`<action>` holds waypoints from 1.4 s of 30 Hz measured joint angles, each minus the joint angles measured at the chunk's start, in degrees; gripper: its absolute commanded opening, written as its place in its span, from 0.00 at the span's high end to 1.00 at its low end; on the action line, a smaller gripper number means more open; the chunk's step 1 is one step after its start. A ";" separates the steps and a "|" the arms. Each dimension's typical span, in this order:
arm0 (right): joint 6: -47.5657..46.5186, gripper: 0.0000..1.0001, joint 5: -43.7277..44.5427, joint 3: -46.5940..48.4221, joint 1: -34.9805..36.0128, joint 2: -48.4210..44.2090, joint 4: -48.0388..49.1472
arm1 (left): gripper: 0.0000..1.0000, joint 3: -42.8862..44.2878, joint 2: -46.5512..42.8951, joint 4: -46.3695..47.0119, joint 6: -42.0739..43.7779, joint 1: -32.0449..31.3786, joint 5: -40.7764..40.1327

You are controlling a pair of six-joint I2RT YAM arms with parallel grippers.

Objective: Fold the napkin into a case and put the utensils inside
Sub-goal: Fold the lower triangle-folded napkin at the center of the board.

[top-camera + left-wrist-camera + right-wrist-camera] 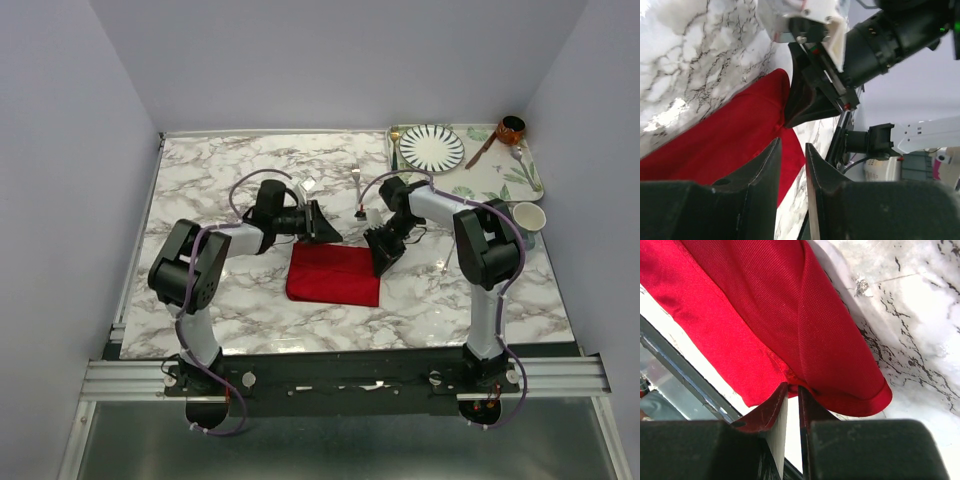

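The deep-red napkin (333, 274) lies folded into a wide rectangle at the table's middle. My right gripper (384, 252) is at the middle of its right edge; in the right wrist view the gripper (793, 386) is shut on the napkin's (790, 305) hemmed edge, which is lifted a little. My left gripper (321, 228) is over the middle of the far edge; in its wrist view the gripper (792, 145) stands slightly apart with nothing between the jaws, just above the napkin (725, 145). A silver fork (356, 180) lies on the marble beyond the napkin.
A small silver piece (308, 185) lies at the near end of the fork. A patterned tray (500, 182) at the back right holds a striped plate (431, 148), a brown wooden utensil (480, 150) and a brown bowl (511, 127). A white cup (527, 216) stands beside my right arm.
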 measured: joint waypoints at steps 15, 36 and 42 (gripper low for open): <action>1.90 0.78 0.04 0.07 0.00 0.22 0.09 | 0.67 2.56 16.59 5.97 -9.03 -1.36 -1.38; 2.71 0.70 -19.23 11.52 -2.49 -5.95 -5.35 | 0.67 2.80 17.86 8.28 -7.58 0.00 0.28; 11.30 0.70 -24.09 10.80 -3.39 0.70 2.40 | 0.68 3.04 17.86 7.65 -7.10 0.00 0.37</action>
